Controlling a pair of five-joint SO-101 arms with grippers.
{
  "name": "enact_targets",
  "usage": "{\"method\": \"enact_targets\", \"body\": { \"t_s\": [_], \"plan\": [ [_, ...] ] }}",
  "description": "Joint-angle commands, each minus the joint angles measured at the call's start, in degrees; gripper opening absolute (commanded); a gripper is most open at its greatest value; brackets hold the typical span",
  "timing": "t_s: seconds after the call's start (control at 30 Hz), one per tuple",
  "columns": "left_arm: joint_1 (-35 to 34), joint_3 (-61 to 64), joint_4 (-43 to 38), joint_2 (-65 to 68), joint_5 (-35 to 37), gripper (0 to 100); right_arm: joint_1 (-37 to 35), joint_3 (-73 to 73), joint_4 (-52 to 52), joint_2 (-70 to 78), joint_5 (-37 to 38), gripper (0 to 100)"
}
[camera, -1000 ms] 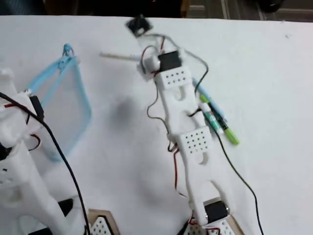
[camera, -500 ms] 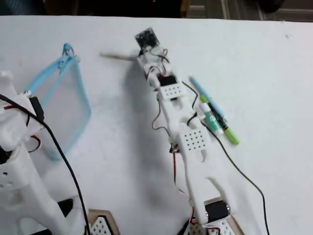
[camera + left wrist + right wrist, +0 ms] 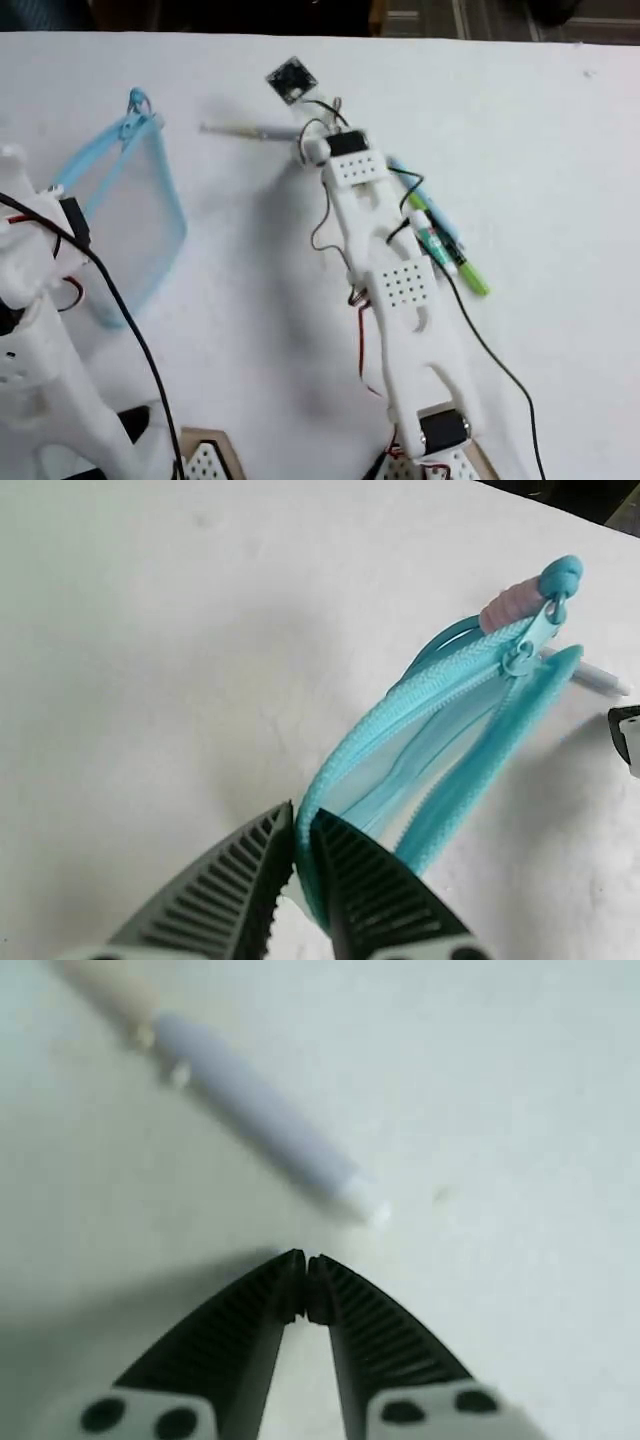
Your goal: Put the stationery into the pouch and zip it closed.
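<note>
A clear pouch with a light blue zipper (image 3: 130, 215) lies at the table's left, its mouth gaping. My left gripper (image 3: 302, 848) is shut on the pouch's zipper edge (image 3: 400, 720), at the end away from the zipper pull (image 3: 520, 656). A grey-and-cream pen (image 3: 240, 130) lies at the far middle, to the right of the pouch. My right gripper (image 3: 304, 1286) is shut with nothing in it, its tips just short of the pen's (image 3: 250, 1120) grey end. A blue pen (image 3: 420, 195) and a green marker (image 3: 450, 255) lie beside the right arm (image 3: 400, 290).
The left arm's white body (image 3: 40, 340) and its black cable (image 3: 130, 330) fill the near left corner. The table's far edge (image 3: 450, 38) runs behind the pen. Bare white tabletop spreads between the pouch and the right arm.
The right arm has swung and lowered its wrist toward the grey pen, and the pen has shifted slightly toward the front. The left arm and pouch have stayed put.
</note>
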Motion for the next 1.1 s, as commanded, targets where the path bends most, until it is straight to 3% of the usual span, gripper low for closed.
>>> {"method": "enact_targets", "body": {
  "t_s": [0.0,0.1,0.2,0.37,0.53,0.63,0.87,1.07],
  "plan": [
    [-0.2,-1.5,-0.4,-1.1,-0.1,2,-4.0,-1.0,21.5,-11.6,10.3,1.9],
    [-0.2,-1.5,-0.3,-1.5,-0.1,2,-5.3,-1.0,29.8,-17.8,12.7,1.9],
    [-0.2,-1.5,0.0,-1.5,-0.1,2,-3.8,-0.8,24.6,-22.8,12.3,1.9],
    [-0.2,-1.5,0.2,-1.5,-0.1,2,0.5,-0.4,-2.9,-17.6,11.5,2.2],
    [-0.2,-1.5,0.2,-1.5,-0.1,2,2.3,-0.5,-38.1,0.5,-1.1,2.4],
    [-0.2,-1.5,0.2,-1.5,-0.1,2,1.5,-1.1,-49.3,10.3,-2.3,2.1],
    [-0.2,-1.1,-0.1,-1.4,-0.1,2,0.8,-2.3,-41.4,15.0,1.9,1.9],
    [-0.2,-1.1,-0.3,-1.2,-0.1,2,-0.6,-2.3,-11.4,4.5,14.2,1.9]
  ]
}}
